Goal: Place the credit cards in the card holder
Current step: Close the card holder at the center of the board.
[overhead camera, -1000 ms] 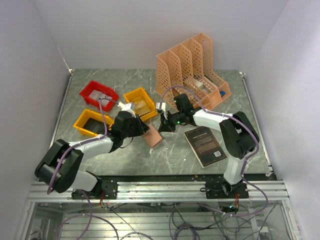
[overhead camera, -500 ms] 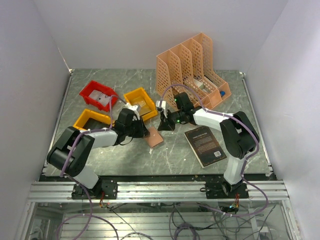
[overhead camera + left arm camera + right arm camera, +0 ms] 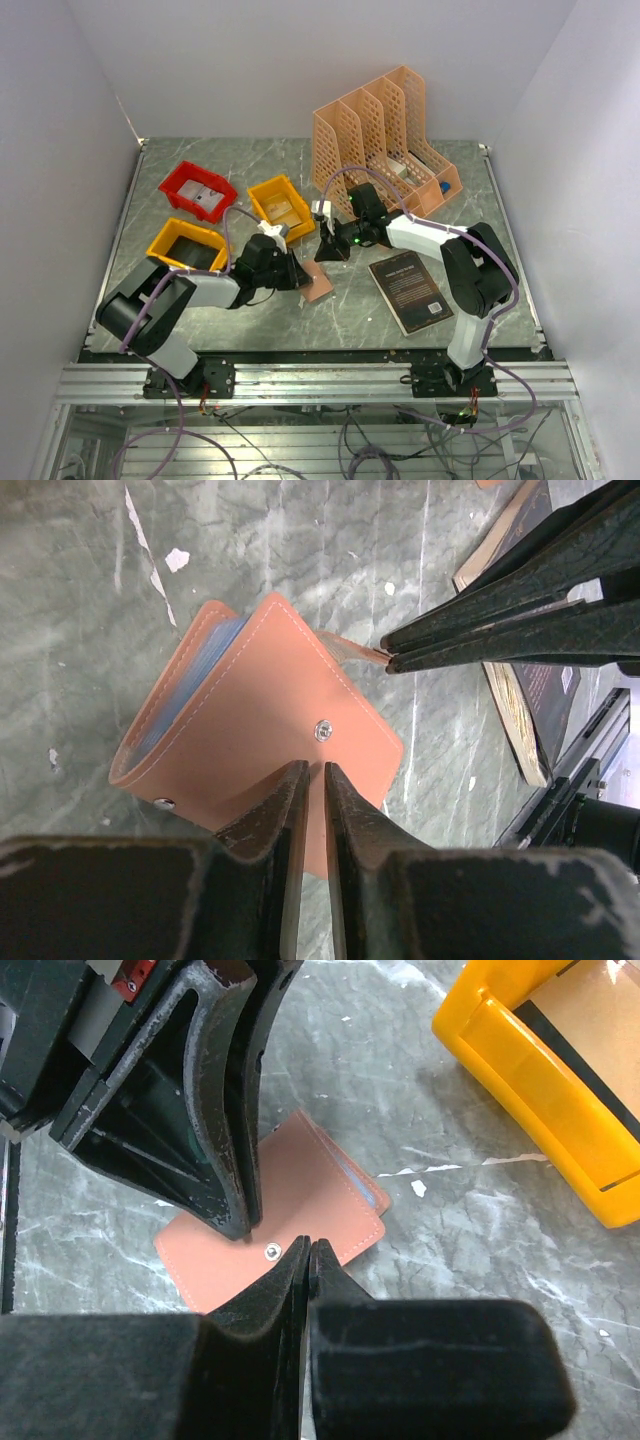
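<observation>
Card holder [image 3: 270, 700] folded; opening step.
Left claw [image 3: 310, 770] narrowed over it, grip unclear; right claw [image 3: 308, 1243] clenched at its edge; next, spread the flap.

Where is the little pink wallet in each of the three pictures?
Top view: the card holder sits about mid-picture.
Left wrist: it fills the middle, slightly left.
Right wrist: it lies just left of centre.
Shared landmark: the left gripper, its tips at the holder in all three.
</observation>
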### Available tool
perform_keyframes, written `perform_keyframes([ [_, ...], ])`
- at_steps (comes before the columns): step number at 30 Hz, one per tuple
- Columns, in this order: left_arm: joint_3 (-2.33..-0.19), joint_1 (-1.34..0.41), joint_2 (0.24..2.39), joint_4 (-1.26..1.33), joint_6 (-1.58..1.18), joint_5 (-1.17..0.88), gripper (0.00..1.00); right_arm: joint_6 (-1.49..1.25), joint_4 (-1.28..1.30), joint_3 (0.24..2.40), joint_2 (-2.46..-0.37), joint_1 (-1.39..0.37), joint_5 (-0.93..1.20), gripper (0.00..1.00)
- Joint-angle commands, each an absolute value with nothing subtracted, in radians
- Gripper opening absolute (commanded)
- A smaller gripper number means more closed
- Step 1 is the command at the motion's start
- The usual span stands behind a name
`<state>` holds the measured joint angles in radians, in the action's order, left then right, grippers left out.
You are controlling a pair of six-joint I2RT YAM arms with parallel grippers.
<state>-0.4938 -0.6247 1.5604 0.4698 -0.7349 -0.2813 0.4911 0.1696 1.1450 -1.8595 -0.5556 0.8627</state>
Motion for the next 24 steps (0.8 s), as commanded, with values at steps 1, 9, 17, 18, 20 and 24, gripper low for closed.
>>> perform_keyframes([
  [1,-0.465,-0.642,1.518,0.457,-0.756,-0.236,0.24,0.511,0.195,1.171,-1.864,-0.549,0.877,0.00],
  [9,-0.514,-0.640,1.286,0.198,-0.673,-0.059,0.42,0.577,0.164,1.114,-1.697,-0.542,0.846,0.00],
  [17,-0.572,-0.541,1.325,0.133,-0.498,-0.105,0.59,0.665,0.364,1.173,-1.754,-0.541,1.016,0.49],
  [18,-0.580,-0.527,1.345,0.139,-0.476,-0.128,0.59,0.709,0.381,1.177,-1.758,-0.541,1.018,0.49],
  [20,-0.597,-0.501,1.390,0.163,-0.438,-0.196,0.60,0.693,0.277,1.104,-1.698,-0.544,0.986,0.51],
  [24,-0.616,-0.496,1.460,0.232,-0.420,-0.309,0.59,0.697,0.271,1.083,-1.677,-0.542,0.957,0.53],
])
